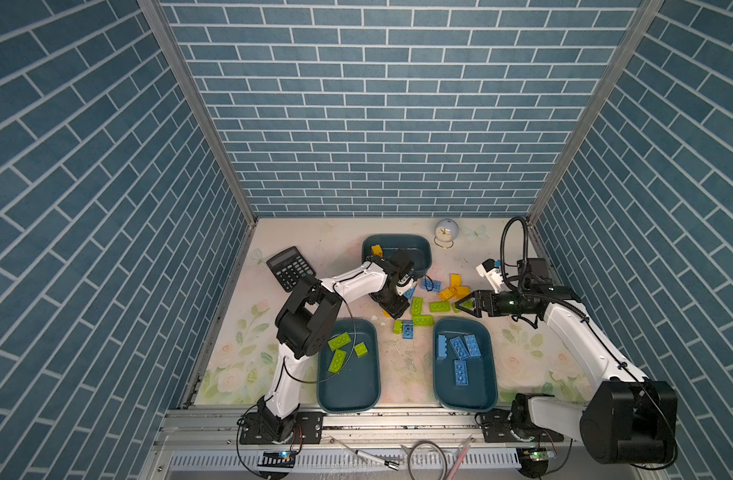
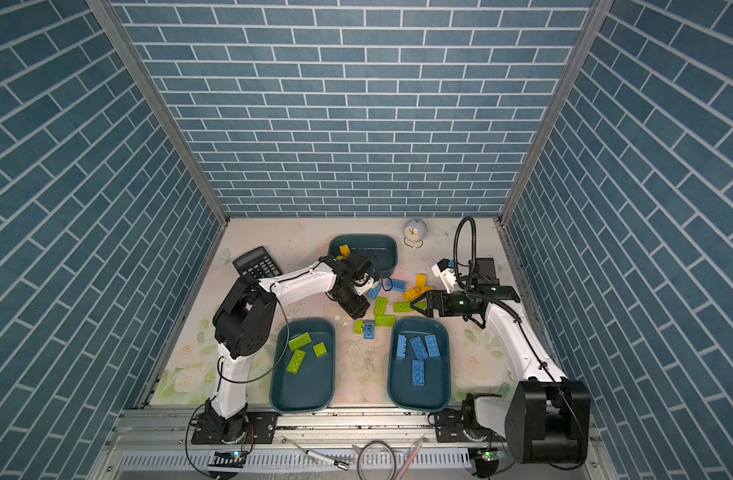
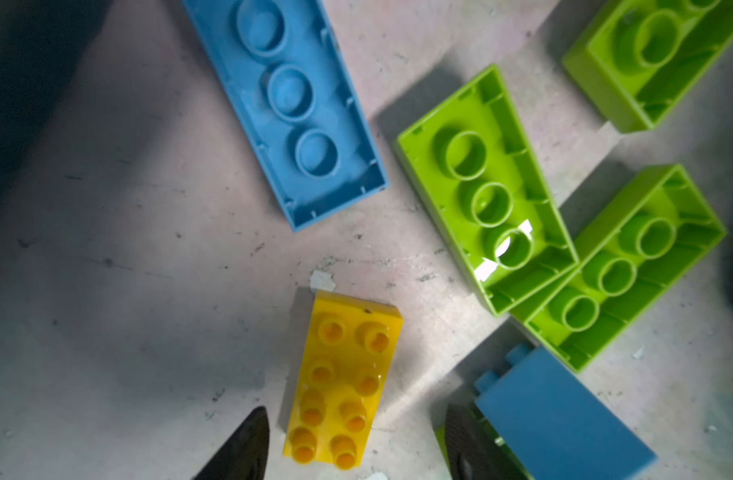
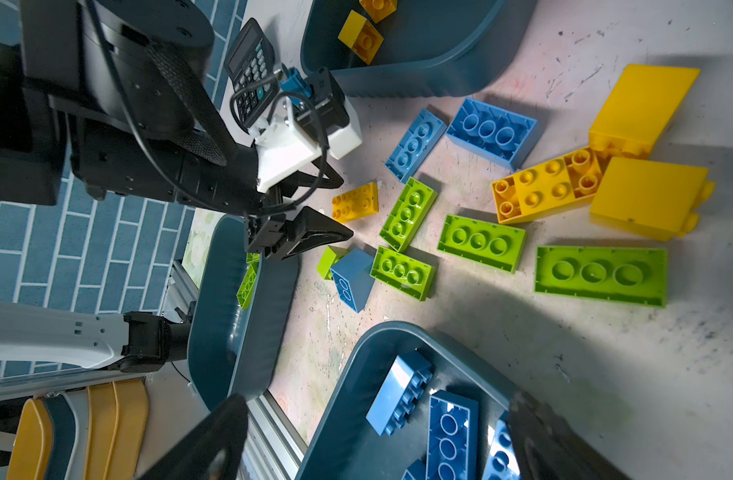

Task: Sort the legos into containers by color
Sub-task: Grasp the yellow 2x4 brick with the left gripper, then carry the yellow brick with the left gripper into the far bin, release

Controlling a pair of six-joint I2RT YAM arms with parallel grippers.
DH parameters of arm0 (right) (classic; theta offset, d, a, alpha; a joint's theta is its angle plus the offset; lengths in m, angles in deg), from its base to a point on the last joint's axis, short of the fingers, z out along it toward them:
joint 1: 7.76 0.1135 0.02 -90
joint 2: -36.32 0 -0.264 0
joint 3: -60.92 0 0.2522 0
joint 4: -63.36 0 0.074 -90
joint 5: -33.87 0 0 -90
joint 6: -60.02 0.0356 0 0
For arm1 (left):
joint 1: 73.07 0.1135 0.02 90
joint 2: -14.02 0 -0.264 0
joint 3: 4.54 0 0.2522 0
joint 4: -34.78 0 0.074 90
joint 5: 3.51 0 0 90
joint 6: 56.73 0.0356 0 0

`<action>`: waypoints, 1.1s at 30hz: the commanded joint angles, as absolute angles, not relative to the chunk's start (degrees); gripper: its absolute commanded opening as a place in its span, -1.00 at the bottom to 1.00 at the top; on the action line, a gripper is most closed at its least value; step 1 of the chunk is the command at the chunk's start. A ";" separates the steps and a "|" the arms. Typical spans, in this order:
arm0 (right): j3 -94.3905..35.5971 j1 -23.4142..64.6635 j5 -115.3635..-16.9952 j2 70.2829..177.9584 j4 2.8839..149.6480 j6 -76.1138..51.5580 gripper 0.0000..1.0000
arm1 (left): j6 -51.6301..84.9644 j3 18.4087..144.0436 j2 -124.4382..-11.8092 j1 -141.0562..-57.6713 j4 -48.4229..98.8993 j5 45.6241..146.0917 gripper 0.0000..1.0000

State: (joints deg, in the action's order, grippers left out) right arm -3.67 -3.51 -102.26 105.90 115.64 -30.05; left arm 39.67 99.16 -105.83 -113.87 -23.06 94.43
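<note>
Nearest, low in both top views, two teal tubs sit side by side with a gap between them. The left tub (image 1: 348, 395) holds three lime green bricks (image 1: 339, 341), all in its upper half. The right tub (image 1: 466, 399) holds four light blue bricks (image 1: 460, 347), one of them on its side along the left wall. Above them, mid-frame, the loose bricks (image 1: 423, 307) lie scattered on the table (image 1: 398, 365) in all three colours. My right claw (image 1: 460, 305) hangs over the right edge of that scatter, spread wide and empty. My left claw (image 3: 358, 442) is about half open and grips nothing. It has a finger on either side of a yellow brick (image 3: 344, 374) lying studs-up, and neither finger touches it. Farthest, the third tub (image 1: 414, 245) holds yellow-orange bricks (image 1: 377, 250) at its left end; the right wrist view shows two.
</note>
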 commanded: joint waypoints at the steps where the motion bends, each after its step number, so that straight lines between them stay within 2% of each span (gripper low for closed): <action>1: -5.06 -3.11 -102.80 106.38 116.38 -32.88 0.95 | 40.91 98.73 -107.42 -113.94 -23.55 92.75 0.38; 7: -4.28 -3.18 -102.91 105.54 116.22 -32.79 0.95 | 42.50 99.18 -108.58 -113.94 -23.14 90.87 0.26; 17: -3.69 -3.12 -102.64 105.05 115.70 -32.61 0.95 | 42.99 102.15 -110.47 -113.91 -23.58 90.35 -0.33; 25: -3.55 -3.18 -102.58 105.09 115.35 -32.61 0.95 | 42.18 105.10 -107.99 -113.86 -27.48 90.45 -0.38; 33: -3.78 -3.12 -102.45 105.40 114.84 -32.53 0.95 | 33.54 103.56 -98.67 -113.94 -29.32 96.02 -0.36</action>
State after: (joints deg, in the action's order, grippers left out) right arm -3.69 -3.35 -102.23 105.86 115.22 -30.05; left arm 38.11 104.01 -103.82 -113.87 -27.32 93.25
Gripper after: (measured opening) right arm 0.976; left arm 0.347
